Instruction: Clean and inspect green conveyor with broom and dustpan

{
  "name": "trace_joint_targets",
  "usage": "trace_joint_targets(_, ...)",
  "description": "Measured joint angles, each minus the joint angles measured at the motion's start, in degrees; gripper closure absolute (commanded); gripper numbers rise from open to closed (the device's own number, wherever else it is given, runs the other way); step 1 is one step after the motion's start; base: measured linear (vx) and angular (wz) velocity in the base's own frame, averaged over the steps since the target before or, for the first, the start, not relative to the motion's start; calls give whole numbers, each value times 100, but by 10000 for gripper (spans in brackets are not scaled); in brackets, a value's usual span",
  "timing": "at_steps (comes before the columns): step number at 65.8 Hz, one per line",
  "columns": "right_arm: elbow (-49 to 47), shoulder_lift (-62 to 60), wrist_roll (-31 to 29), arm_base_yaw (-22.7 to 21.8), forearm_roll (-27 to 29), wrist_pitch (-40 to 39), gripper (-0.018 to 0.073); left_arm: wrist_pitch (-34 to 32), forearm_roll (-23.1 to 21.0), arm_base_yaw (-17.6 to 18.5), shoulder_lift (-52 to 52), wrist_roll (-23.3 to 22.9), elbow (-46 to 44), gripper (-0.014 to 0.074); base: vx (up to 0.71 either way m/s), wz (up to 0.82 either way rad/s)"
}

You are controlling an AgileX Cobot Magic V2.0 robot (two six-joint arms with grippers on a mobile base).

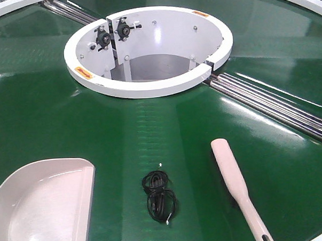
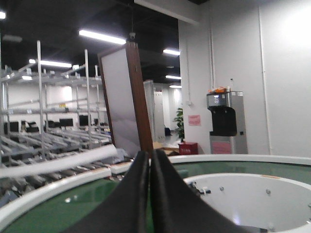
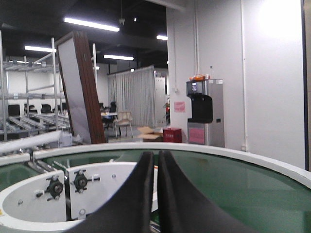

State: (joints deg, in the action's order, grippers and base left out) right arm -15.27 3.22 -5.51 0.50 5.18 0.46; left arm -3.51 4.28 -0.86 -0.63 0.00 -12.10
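Note:
The green conveyor [image 1: 150,126] fills the front view around a white hub ring [image 1: 147,49]. The beige dustpan [image 1: 44,208] lies on the belt at the bottom left, mouth towards the right. The beige broom [image 1: 233,178] lies at the bottom right, its handle running to the lower edge. Neither gripper shows in the front view. In the left wrist view my left gripper [image 2: 149,158] is shut with nothing in it, above the belt [image 2: 73,204]. My right gripper [image 3: 156,158] is shut and empty too, looking across the belt [image 3: 252,184] and hub.
A coiled black cable [image 1: 159,195] lies on the belt between dustpan and broom, with a small white speck [image 1: 161,165] just beyond it. Silver rollers [image 1: 272,105] cross the belt at the right and at the back left [image 1: 70,11]. Shelving and a dispenser stand beyond the conveyor.

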Motion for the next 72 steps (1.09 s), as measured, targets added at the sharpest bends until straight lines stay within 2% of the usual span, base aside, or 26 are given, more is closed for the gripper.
trace_joint_targets(4,-484,306,-7,0,-38,338,557,351,209,0,169,0,-563,619,0,0)
trace_joint_targets(12,-1386,1012,-21,0,-51,710,515,1095,304,0,782,40,-1713,618,0,0)
trace_joint_targets(17,-1834,1439,-21,0,-56,805,463,1579,310,0,1326,215,-2439,608,0,0)
trace_joint_targets(24,-2239,1996,-21,0,-56,830,333,2179,262,0,2056,523,-3173,560,0,0)
trace_joint_targets(32,-2329,2465,-21,7,-56,918,106,2647,-35,0,2725,700,-3661,421,0,0)
trace_joint_targets(39,-2329,2607,-69,83,-56,1040,-50,2882,-428,0,3179,733,-3743,216,0,0)
trace_joint_targets(44,-2332,2639,-159,131,-56,1054,-113,3023,-662,0,3343,739,-3743,76,0,0)
trace_joint_targets(50,-2332,2644,-315,150,-56,1054,-129,3127,-808,0,3432,744,-3743,-65,0,0)
trace_joint_targets(54,-2332,2644,-343,150,-51,1043,-125,3176,-839,0,3446,744,-3743,-116,0,0)
trace_joint_targets(61,-2332,2656,-347,150,12,1007,-109,3250,-858,0,3450,744,-3743,-109,0,0)
trace_joint_targets(72,-2332,2845,-562,371,573,1444,-86,3319,-858,0,3450,744,-3743,-60,0,0)
